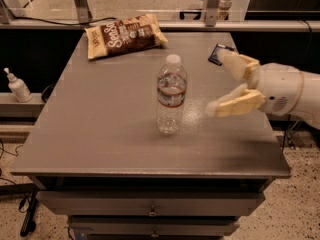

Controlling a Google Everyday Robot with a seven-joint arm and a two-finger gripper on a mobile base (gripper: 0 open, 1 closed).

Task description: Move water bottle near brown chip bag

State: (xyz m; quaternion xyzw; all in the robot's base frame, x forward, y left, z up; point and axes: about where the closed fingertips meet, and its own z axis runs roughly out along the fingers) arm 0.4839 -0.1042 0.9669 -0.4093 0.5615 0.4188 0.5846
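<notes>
The water bottle (171, 94) stands upright near the middle of the grey table (100, 134); it is clear and ribbed, with a white cap and a red and white label band. The brown chip bag (125, 35) lies flat at the table's far left, with white lettering. My gripper (219, 83) is to the right of the bottle, open and empty, its cream fingers (235, 103) spread wide and clear of the bottle.
A small dark blue packet (218, 54) lies at the far right of the table, partly behind my upper finger. A white pump bottle (18, 86) stands on a ledge left of the table. Metal posts and a rail run behind the table.
</notes>
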